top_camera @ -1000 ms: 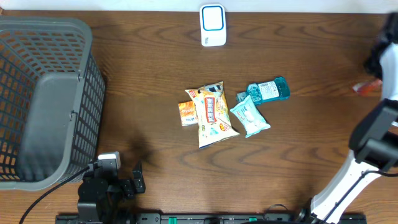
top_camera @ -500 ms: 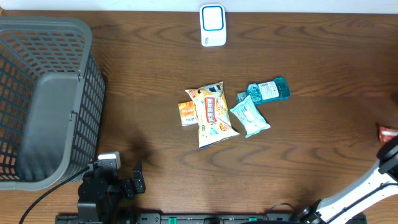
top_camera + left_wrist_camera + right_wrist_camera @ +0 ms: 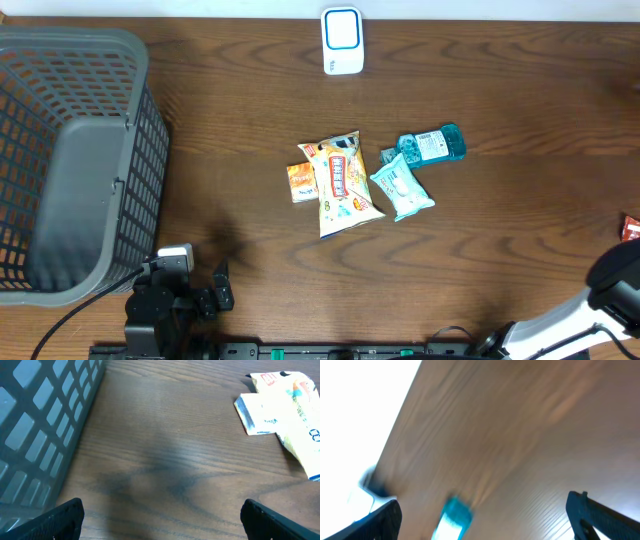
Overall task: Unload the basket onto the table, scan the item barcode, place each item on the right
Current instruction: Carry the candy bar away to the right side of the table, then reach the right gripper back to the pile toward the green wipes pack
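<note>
Left fingers [image 3: 57,522], right fingers [image 3: 605,520] spread, basket [image 3: 80,38] left, packets [image 3: 345,185] centre

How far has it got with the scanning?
Nothing shows in the basket, so little looks done. Nothing in hand: left fingers and right fingers are open, empty. Waiting: snack bag, orange box, wipes, teal bottle, red packet, all away from the scanner.

Dark wooden table [image 3: 250,120]; pale strip [image 3: 150,8], perhaps wall, behind.
</note>
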